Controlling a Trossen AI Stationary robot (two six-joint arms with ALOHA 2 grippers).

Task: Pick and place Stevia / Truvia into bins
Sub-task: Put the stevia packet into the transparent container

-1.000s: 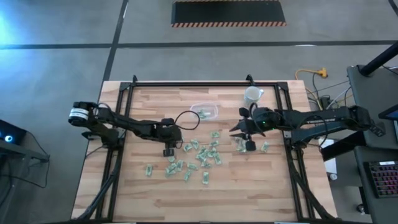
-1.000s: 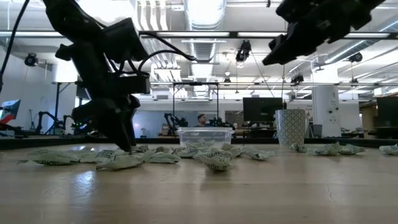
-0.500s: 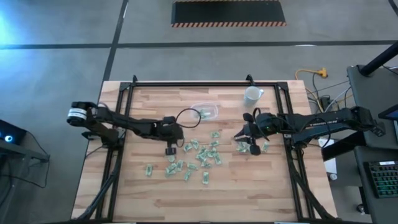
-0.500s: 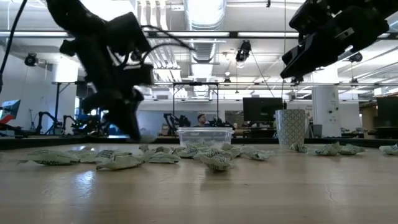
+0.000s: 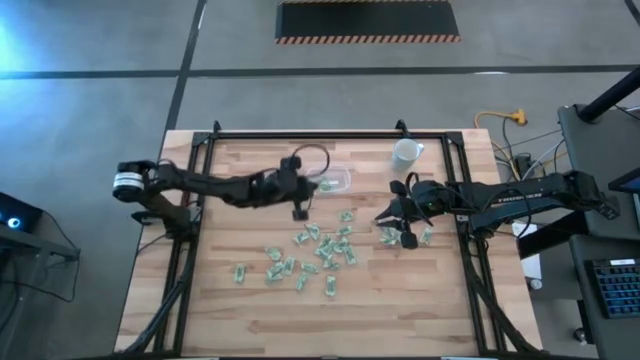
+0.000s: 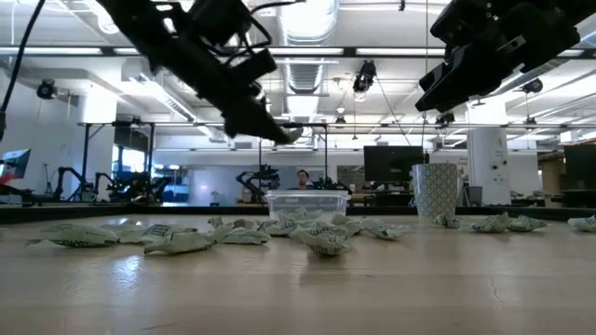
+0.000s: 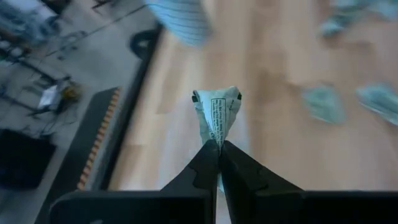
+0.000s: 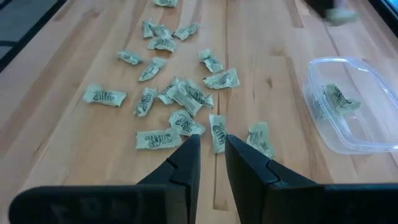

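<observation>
Bright overhead ceiling lamps backlight the dark arms (low view); the left wrist view's background blurs heavily.

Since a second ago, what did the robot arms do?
The left gripper closed on a packet, lifted it off the pile and swung toward the clear container. The right gripper dropped lower over the right-hand packets, narrowing, holding nothing. The white cup stayed put.

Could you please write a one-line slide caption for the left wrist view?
Left claw shut on one Stevia packet, carried above the wooden table.
</observation>
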